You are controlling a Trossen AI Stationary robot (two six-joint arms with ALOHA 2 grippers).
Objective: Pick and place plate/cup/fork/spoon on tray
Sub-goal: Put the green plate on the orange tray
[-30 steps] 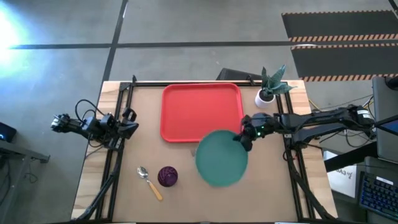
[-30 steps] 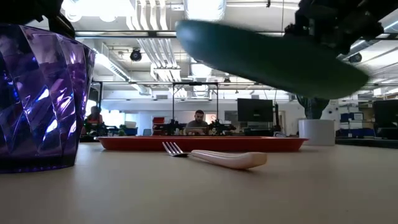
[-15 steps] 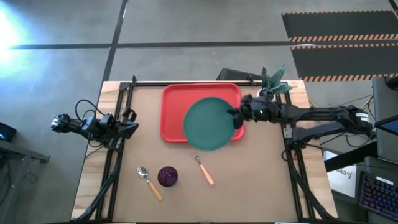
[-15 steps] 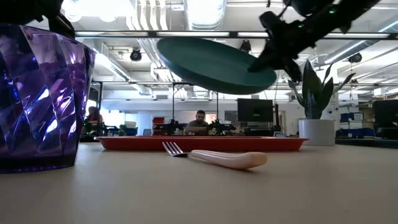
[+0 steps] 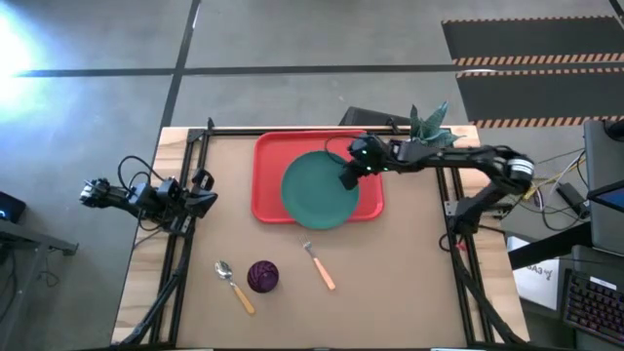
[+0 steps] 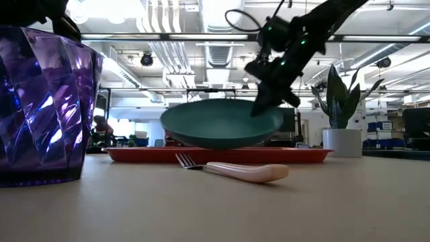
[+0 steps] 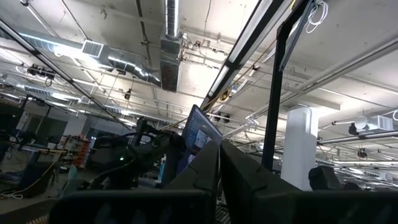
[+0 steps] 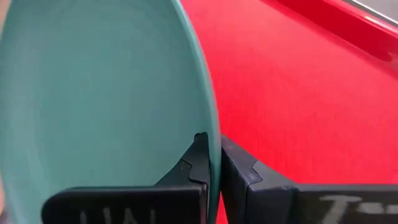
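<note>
The teal plate (image 5: pixel 317 190) hangs over the red tray (image 5: pixel 278 161), held by my right gripper (image 5: pixel 346 180), which is shut on its right rim; in the low view the plate (image 6: pixel 215 124) sits just above the tray (image 6: pixel 134 154). The fork (image 5: pixel 319 265) lies on the table near the tray, with its tines toward it. The spoon (image 5: pixel 234 286) and the purple cup (image 5: pixel 262 276) rest at the near left. My left gripper (image 5: pixel 200 200) waits at the table's left edge, shut, pointing up into the room (image 7: pixel 219 180). My right gripper pinches the plate's rim (image 8: pixel 214 140) between its two fingers, one finger (image 8: pixel 196 162) on the upper face and one (image 8: pixel 239 168) under it. The fingers come from the table's right, slanting down. The plate is nearly level over the tray; I cannot tell whether it touches it.
A small white pot with a green plant (image 5: pixel 421 136) stands at the far right corner, close behind my right arm. Black frame rails (image 5: pixel 175 263) run along the table's left and right edges. Bare table lies between the fork and the right edge.
My right gripper has carried the plate from above the table's near middle toward the far edge and left, over the tray, and has gone down with it. The plate, tilted before, now hangs nearly level low over the tray. The fork, hidden under the plate before, now shows.
</note>
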